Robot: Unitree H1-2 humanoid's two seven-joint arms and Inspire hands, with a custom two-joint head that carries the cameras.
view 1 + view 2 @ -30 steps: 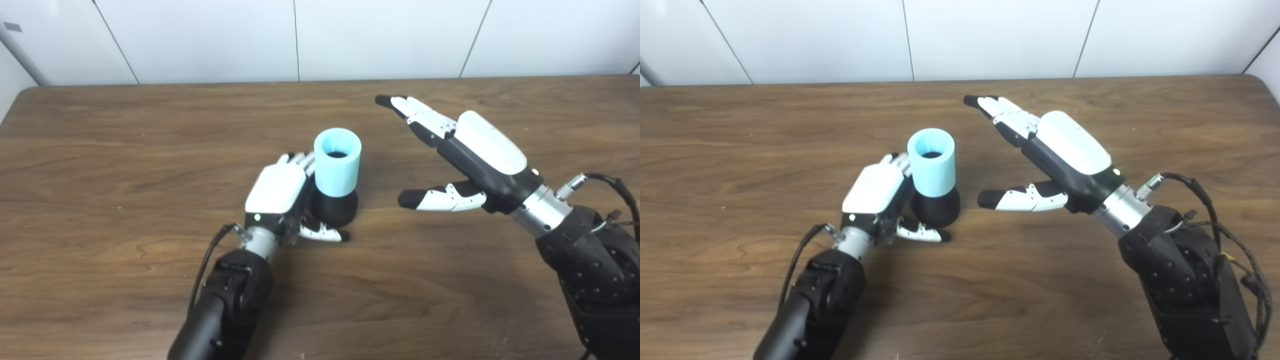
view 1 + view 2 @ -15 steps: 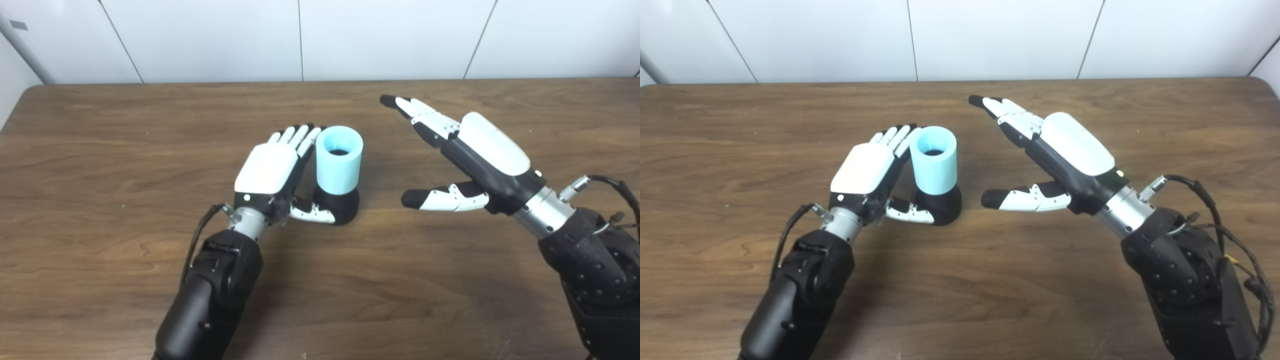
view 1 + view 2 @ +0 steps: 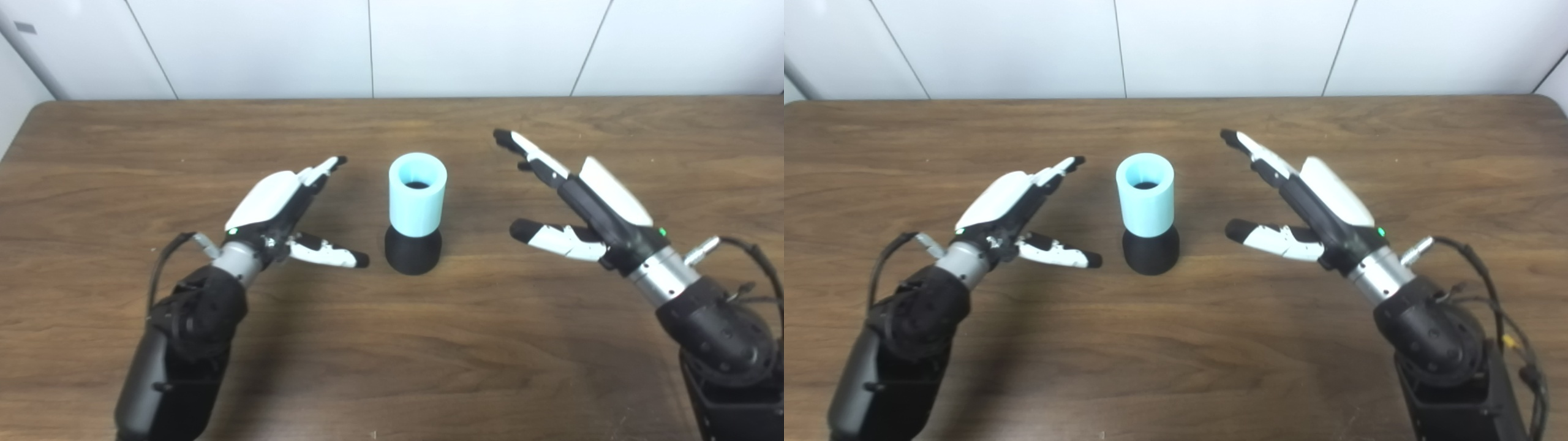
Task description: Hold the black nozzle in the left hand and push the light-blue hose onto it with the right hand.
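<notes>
The black nozzle [image 3: 413,251] stands upright on the wooden table [image 3: 392,343] at the middle, with the light-blue hose [image 3: 417,195] seated on its top, open end up. My left hand [image 3: 286,205] is open and empty, a short way left of the nozzle, not touching it. My right hand [image 3: 576,196] is open and empty, a little further off on the right, fingers pointing toward the hose. Both show in the right eye view too: hose [image 3: 1145,195], nozzle [image 3: 1150,251], left hand [image 3: 1020,208], right hand [image 3: 1304,196].
A white panelled wall [image 3: 392,43] runs behind the table's far edge. Cables hang at my right wrist [image 3: 735,257]. Nothing else stands on the table.
My left hand has opened, let go of the nozzle and drawn back to the left. My right hand has drawn slightly to the right. The nozzle and hose stand still.
</notes>
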